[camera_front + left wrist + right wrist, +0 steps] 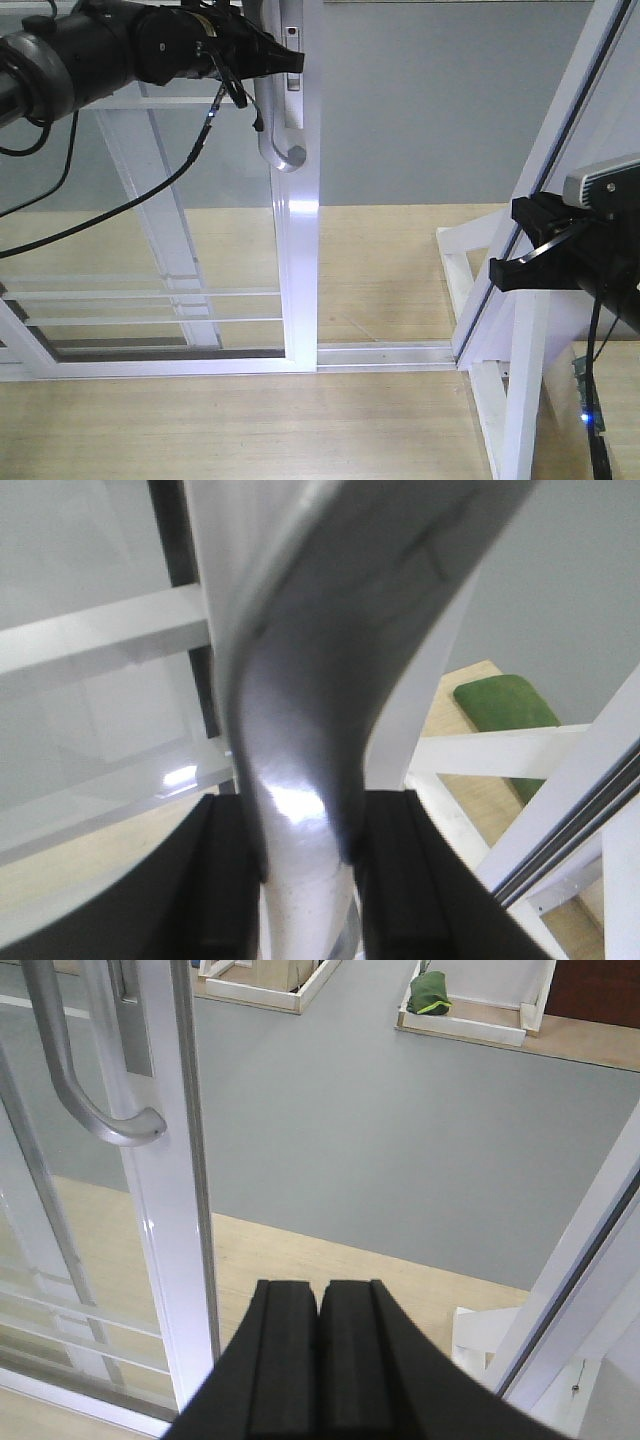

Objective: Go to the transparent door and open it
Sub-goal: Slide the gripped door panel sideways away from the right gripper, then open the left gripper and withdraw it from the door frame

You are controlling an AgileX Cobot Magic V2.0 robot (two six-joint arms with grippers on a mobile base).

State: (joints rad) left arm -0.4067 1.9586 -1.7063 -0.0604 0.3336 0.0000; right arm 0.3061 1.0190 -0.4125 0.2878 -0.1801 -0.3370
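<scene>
Door: the door (297, 250) stood upright on its rail. It had clear glass, a white frame and thin white bars across it.
Handle: the grey curved handle (268, 130) was high up on the door's right edge. Its bottom end curled out from the door.
Left gripper: the left gripper (285, 62) was at the door's handle. Its two black fingers (215, 880) pressed on both sides of the handle, so it was gripping it tight.
Right gripper: the right gripper (320, 1360) hung to the right of the door, lower than the handle. Its fingers were pressed together with nothing between them.
Post: a slanted white post (560, 180) stood to the right of the door, well apart from it, with a gap between.
Rail: the white rail (385, 352) ran along the floor from under the door to the post.
Floor: wood floor (380, 270) lay by the door, and grey floor (430, 120) lay behind the door.
Green thing: a green thing (430, 992) lay far behind the door.
</scene>
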